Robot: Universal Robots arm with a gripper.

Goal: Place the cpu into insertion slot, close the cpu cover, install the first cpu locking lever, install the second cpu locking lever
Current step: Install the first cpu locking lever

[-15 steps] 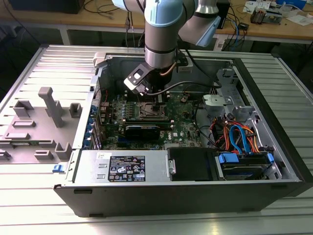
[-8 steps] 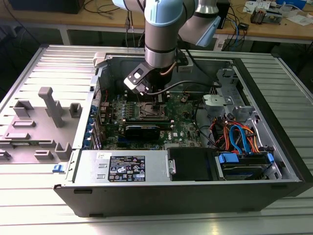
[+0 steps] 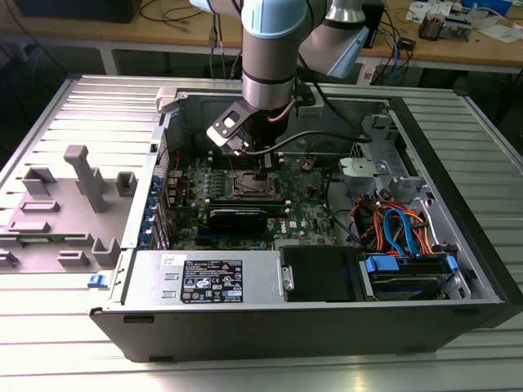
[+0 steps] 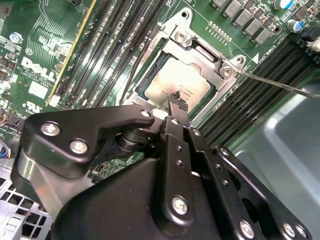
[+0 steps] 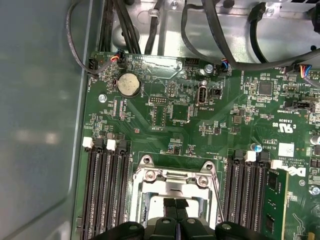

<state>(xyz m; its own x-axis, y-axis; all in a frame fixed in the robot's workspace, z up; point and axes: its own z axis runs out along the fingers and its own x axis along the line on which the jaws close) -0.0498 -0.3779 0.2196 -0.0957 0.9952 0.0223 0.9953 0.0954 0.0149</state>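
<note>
Down in the socket (image 4: 145,82) the chip (image 4: 187,82) lay flat, with the metal cover (image 4: 197,50) lowered around it. My gripper (image 4: 178,101) hung at the chip's edge, fingers pressed together, holding nothing. One thin lever (image 4: 280,86) stuck out free beside the socket.

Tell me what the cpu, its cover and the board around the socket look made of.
The cpu: matte, pale silver-grey top, likely metal. The cpu cover: bright bare metal frame, glinting at its edges. The circuit board: glossy green laminate, probably fibreglass, carrying fine traces.
</note>
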